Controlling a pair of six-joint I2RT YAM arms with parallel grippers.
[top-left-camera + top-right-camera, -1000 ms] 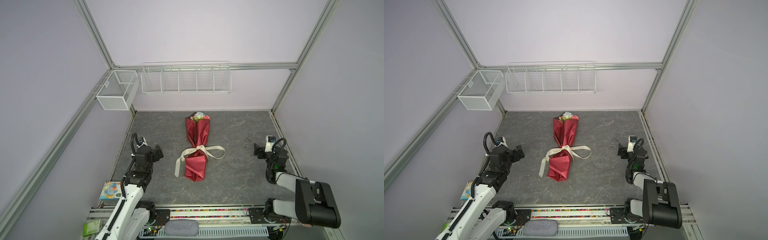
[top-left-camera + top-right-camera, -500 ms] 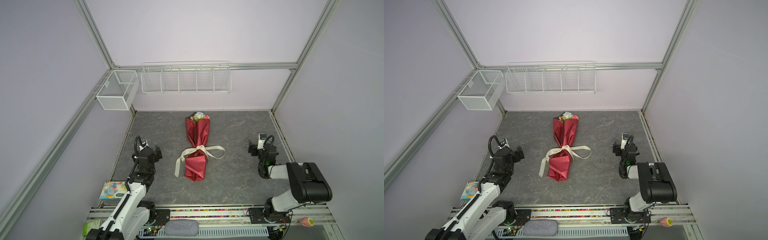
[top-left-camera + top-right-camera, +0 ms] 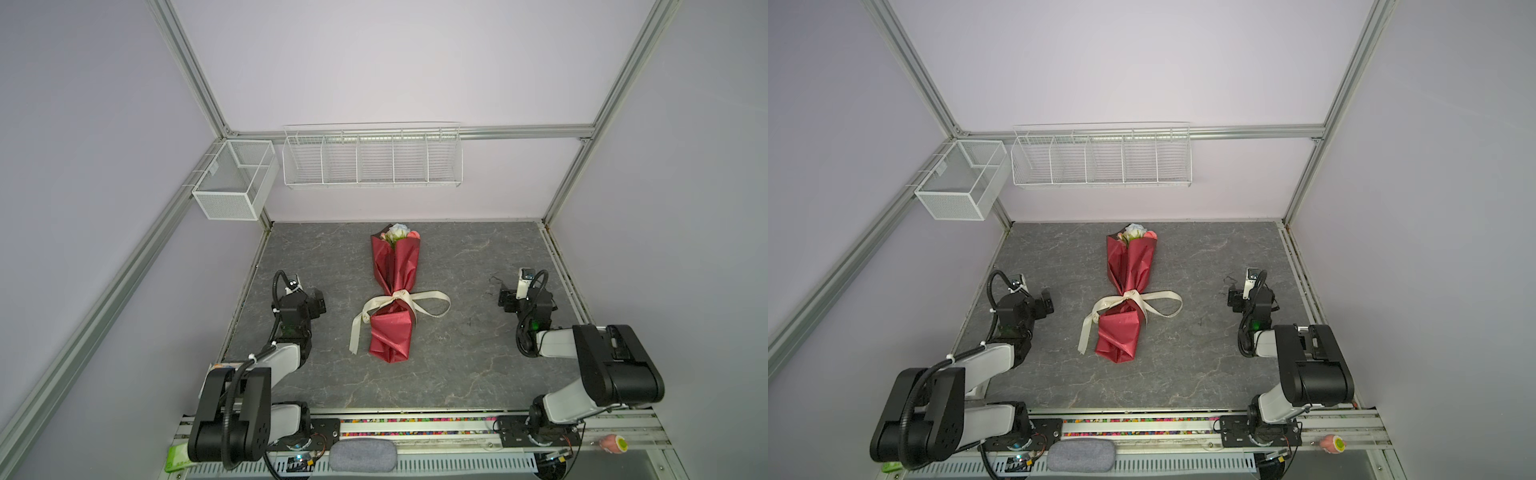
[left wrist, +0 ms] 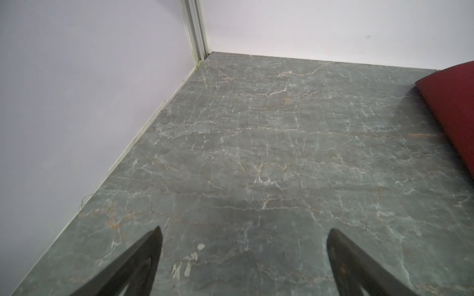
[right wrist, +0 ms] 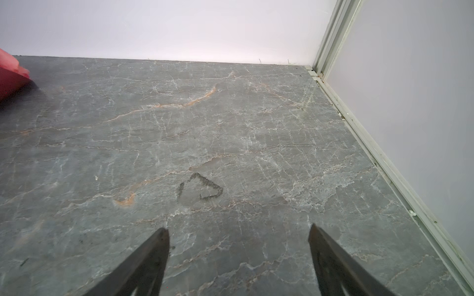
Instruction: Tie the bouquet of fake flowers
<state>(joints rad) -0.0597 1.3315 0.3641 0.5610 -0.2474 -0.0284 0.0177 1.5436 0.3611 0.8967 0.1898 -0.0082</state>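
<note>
At the middle of the grey marbled tabletop point(image 3: 478, 365), the bouquet of fake flowers point(image 3: 397, 274), wrapped in shiny red paper, is laid flat with its blooms toward the back wall. A cream ribbon point(image 3: 400, 296) is seen knotted around its waist. The left gripper point(image 4: 245, 229) and right gripper point(image 5: 239, 227) are held well apart from it, one on each side, jaws spread wide over bare tabletop.

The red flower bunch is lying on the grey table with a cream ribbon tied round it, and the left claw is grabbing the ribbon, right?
Not quite. The left gripper is open and grabs nothing: the left wrist view shows only bare table between its jaws, and in a top view it sits apart from the ribbon. The rest is right.
</note>
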